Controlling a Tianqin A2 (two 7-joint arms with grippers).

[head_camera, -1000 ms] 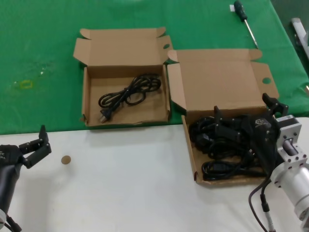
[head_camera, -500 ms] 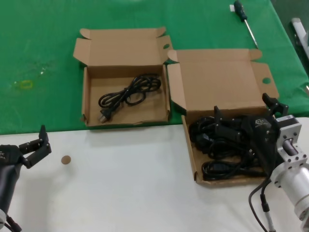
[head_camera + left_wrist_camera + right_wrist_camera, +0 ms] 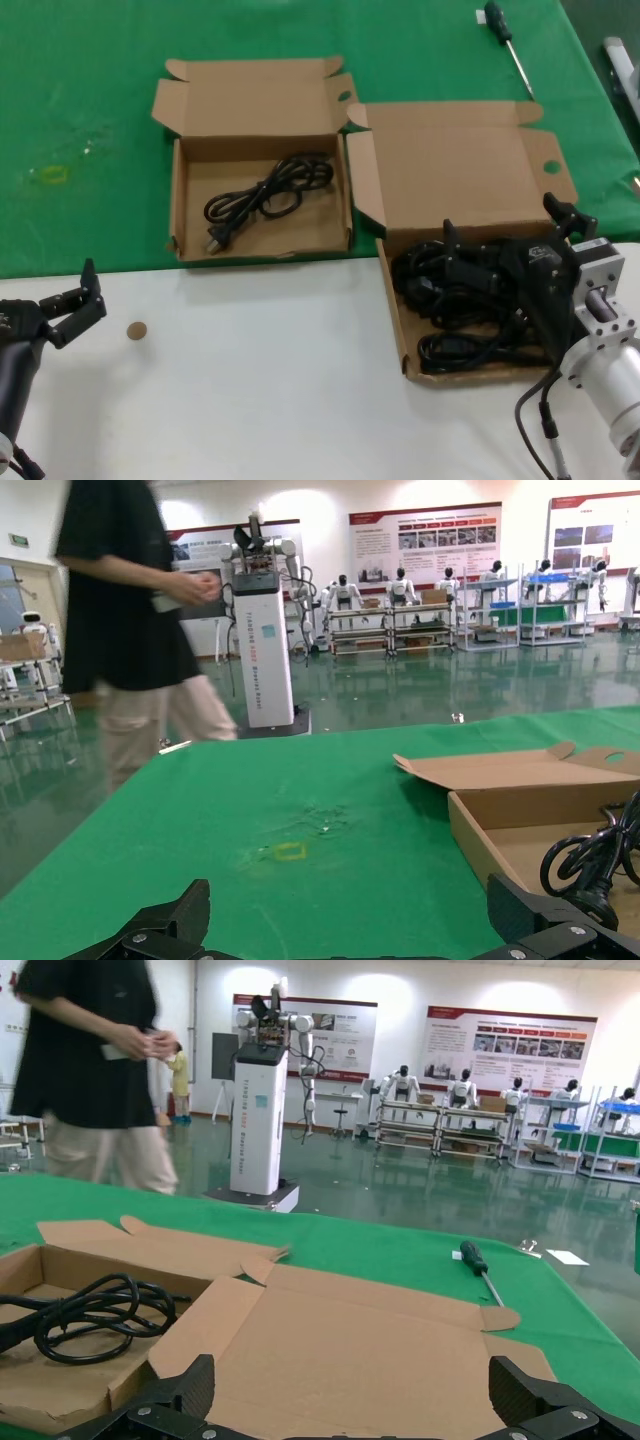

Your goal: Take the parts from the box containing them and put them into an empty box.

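Note:
The wider brown box (image 3: pixel 392 275) at the right holds a pile of several black power cords (image 3: pixel 455 305). My right gripper (image 3: pixel 506 232) hangs open just above that pile, with its arm covering part of it. In the right wrist view the right gripper (image 3: pixel 350 1392) faces the box's open lid (image 3: pixel 350 1345). The narrower box (image 3: pixel 190 240) at the left holds one looped cord (image 3: pixel 265 195); the cord also shows in the right wrist view (image 3: pixel 90 1318). My left gripper (image 3: pixel 82 296) is open and empty over the white table at the front left. In the left wrist view the left gripper (image 3: pixel 348 920) has that box (image 3: pixel 490 825) beside it.
A screwdriver (image 3: pixel 508 42) lies on the green cloth (image 3: pixel 80 90) at the back right. A small brown disc (image 3: pixel 136 330) lies on the white table (image 3: pixel 260 380) near my left gripper. A yellow mark (image 3: pixel 50 175) is on the cloth. A person (image 3: pixel 130 630) stands beyond the table.

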